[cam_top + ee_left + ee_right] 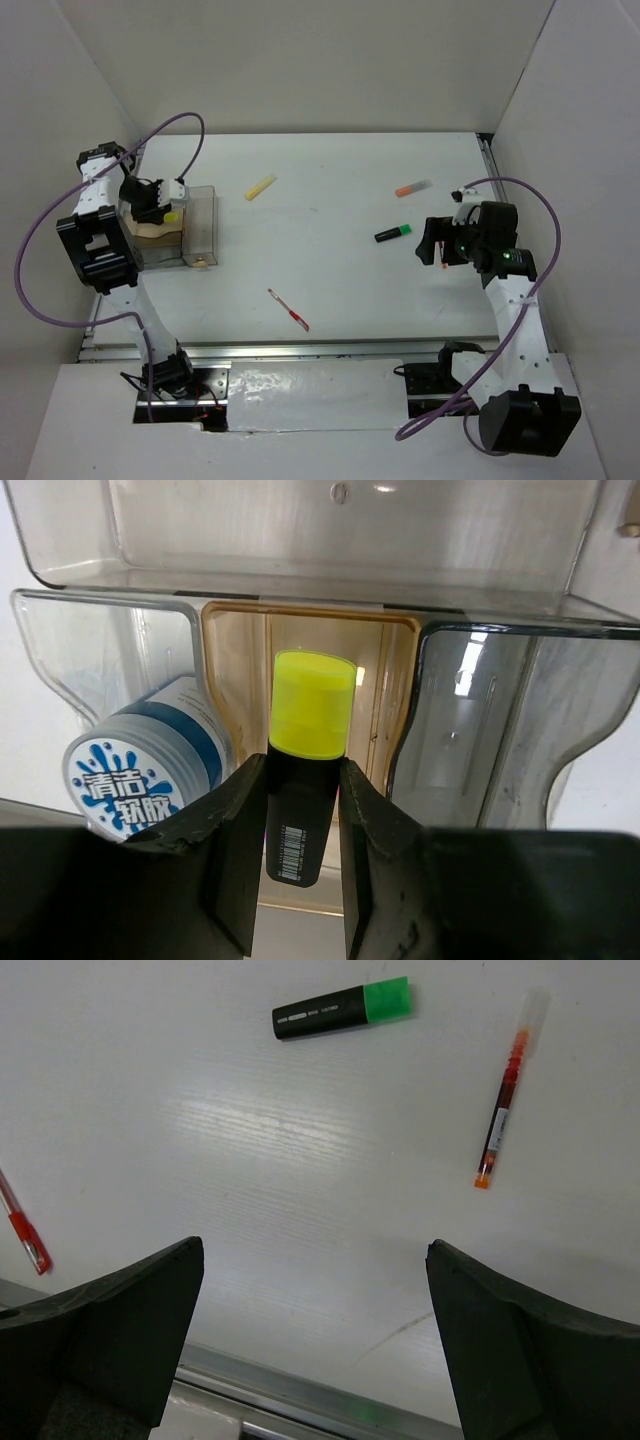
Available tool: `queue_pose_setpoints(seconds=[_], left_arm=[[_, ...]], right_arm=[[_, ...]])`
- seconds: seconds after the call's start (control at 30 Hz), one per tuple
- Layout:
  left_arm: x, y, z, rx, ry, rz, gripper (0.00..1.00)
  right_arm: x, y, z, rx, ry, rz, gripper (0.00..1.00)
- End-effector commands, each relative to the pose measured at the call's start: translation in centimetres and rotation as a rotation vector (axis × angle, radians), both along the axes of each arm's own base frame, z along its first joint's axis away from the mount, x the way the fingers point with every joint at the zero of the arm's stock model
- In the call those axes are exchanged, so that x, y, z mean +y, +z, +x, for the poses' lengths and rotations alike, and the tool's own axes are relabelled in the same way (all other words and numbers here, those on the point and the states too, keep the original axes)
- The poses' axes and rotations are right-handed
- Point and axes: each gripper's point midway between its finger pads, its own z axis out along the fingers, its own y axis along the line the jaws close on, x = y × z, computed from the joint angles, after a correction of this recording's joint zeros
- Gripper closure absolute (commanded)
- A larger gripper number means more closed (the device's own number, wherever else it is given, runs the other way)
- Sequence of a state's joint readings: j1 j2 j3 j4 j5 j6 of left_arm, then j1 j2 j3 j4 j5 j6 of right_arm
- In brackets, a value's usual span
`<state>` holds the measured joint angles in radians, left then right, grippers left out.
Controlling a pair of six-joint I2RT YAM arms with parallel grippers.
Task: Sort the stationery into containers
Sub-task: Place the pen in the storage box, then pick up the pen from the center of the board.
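left hand (300, 772) clamps yellow highlighter (313, 705), barcode label; tub (130, 780) reads 清洁软胶; right hand (312, 1252) spread wide

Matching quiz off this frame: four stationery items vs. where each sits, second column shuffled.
Items
1. yellow-capped highlighter
2. green-capped highlighter
3. red pen
4. blue-labelled tub

Places
A. on the table, closest to its near edge
B. inside a clear compartment of the organizer
C. clamped in the left claw
D. on the table, ahead of the open right claw

Pairs: 1-C, 2-D, 3-A, 4-B.
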<state>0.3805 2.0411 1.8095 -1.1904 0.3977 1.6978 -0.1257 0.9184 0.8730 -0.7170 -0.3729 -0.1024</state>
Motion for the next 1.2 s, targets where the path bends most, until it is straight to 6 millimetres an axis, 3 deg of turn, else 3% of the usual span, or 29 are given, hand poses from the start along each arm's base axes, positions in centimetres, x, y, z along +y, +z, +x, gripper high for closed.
queue_pose_setpoints(seconds=[0.0, 0.27, 0.3, 0.37, 0.4, 0.47, 0.5, 0.53, 0.6, 0.73, 0.77, 0.9, 1.03, 1.07, 1.17], left_arm=[[0.6, -1.1, 0.2, 0.008, -0.016, 0.006, 0.76], [0.6, -1.3, -0.7, 0.015, -0.022, 0.02, 0.57], [0.6, -1.3, -0.9, 0.018, -0.022, 0.02, 0.52], [0.5, -0.9, -0.8, 0.006, -0.011, 0.018, 0.48], [0.5, -0.7, -0.8, 0.002, -0.007, 0.016, 0.43], [0.3, -0.2, -0.6, -0.014, 0.002, 0.009, 0.37], [0.4, 0.2, -0.4, -0.027, 0.008, 0.009, 0.36], [0.3, 0.8, -0.2, -0.043, 0.016, 0.003, 0.36], [0.0, 1.9, 0.1, -0.069, 0.032, -0.031, 0.34], [-0.7, 4.7, 0.9, -0.131, 0.052, -0.083, 0.34], [-0.9, 5.3, 1.0, -0.141, 0.066, -0.103, 0.34], [-3.2, 10.5, 2.0, -0.256, 0.081, -0.224, 0.33], [-5.4, 14.3, 1.8, -0.339, 0.093, -0.308, 0.3], [-6.1, 14.2, 1.5, -0.33, 0.09, -0.329, 0.3], [-8.1, 15.2, 0.3, -0.35, 0.076, -0.332, 0.3]], right_arm=[[-0.1, 1.3, 1.4, -0.062, 0.011, -0.04, 0.02], [0.9, 0.4, 2.7, -0.027, 0.15, -0.122, 0.12], [0.8, 1.2, 3.3, -0.047, 0.181, -0.146, 0.12], [1.2, 0.4, 3.8, 0.012, 0.232, -0.141, 0.14], [1.2, 1.4, 4.6, -0.012, 0.269, -0.164, 0.15], [1.5, 0.2, 4.9, 0.059, 0.328, -0.165, 0.15], [1.4, 1.1, 5.8, 0.034, 0.371, -0.201, 0.15], [1.5, -0.1, 6.3, 0.078, 0.402, -0.211, 0.16], [1.1, 0.1, 7.2, 0.091, 0.456, -0.271, 0.18], [0.5, -2.1, 8.5, 0.161, 0.564, -0.341, 0.24], [1.4, -2.4, 8.6, 0.154, 0.631, -0.372, 0.24], [1.7, -4.3, 9.5, 0.192, 0.741, -0.462, 0.32], [2.6, -6.1, 10.7, 0.229, 0.827, -0.499, 0.33], [3.0, -5.7, 11.4, 0.216, 0.85, -0.516, 0.33], [3.6, -7.8, 12.7, 0.286, 0.903, -0.521, 0.35]])
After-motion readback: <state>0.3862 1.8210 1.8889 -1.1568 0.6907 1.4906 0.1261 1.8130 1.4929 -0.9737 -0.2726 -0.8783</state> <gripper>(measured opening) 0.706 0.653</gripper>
